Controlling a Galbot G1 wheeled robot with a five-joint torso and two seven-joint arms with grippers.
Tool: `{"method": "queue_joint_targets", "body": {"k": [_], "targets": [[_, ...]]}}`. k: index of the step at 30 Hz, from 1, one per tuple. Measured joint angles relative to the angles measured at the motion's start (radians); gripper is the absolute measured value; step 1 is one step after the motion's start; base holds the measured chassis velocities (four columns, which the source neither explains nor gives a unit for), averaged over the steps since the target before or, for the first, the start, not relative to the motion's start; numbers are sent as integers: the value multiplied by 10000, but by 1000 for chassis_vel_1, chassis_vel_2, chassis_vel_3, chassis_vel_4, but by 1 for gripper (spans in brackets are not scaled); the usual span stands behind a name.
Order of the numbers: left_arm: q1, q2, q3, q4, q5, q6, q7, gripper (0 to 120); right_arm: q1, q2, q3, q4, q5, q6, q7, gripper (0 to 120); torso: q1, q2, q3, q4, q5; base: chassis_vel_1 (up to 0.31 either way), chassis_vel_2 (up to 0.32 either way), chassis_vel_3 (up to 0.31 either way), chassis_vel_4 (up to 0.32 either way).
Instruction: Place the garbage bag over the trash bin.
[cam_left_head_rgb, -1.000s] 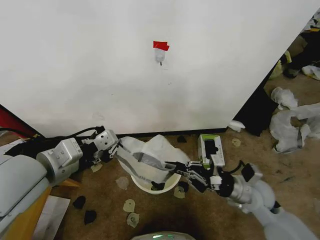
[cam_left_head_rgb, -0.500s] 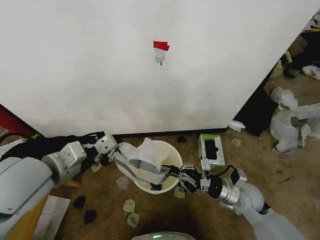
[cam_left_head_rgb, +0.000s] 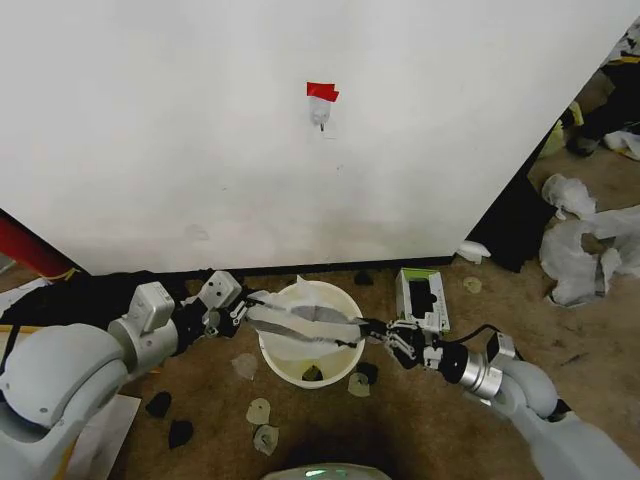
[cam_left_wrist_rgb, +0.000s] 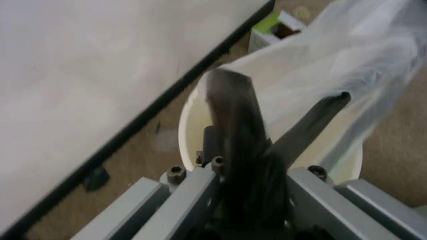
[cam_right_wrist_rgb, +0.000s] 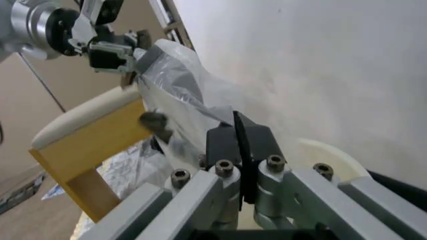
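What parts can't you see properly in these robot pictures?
- Head view: the trash bin inside is mostly covered by the garbage bag stretched between the left gripper and the right gripper.
- Head view: a small part of the bin's far rim is hidden under the film.
- Left wrist view: the fingers block the bin's near wall.
- Head view: the small box's print is too small to read.

A small green and white cardboard box (cam_left_head_rgb: 421, 299) stands on the brown carpeted floor (cam_left_head_rgb: 400, 430) by the large white wall board (cam_left_head_rgb: 300, 150), which bears a red tape scrap (cam_left_head_rgb: 321, 92). Heaps of thick white plastic sheeting (cam_left_head_rgb: 585, 240) lie far right; pale paper scraps (cam_left_head_rgb: 259, 411) dot the floor.
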Motion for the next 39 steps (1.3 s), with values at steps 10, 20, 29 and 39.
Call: {"method": "queue_joint_targets", "body": {"k": [10,20,29,39], "targets": [[144,-490,820,630,-529,-98,-803,0,233,-79,88,-579,-576,284,302,0,0,0,0,-1,-1,0,0,0,0],[595,-705,1332,1477,395,-803,-1440,0,-257,-64,-553,-243,-1760,538,1391,0,-1,0,0,1,-2,0,0,0,0],[1479,-83,722,898,1052,-772,-1501,0,-327,-852,121,-409,-1900,133,42,0,-1,0,-1,0,-1,0,0,0,0],[2585,-149,863,418,1837,-812,-1166,0,-276,-640,126,-902,-2032,447,-871,0,-1,0,-1,0,1,0,0,0,0]]}}
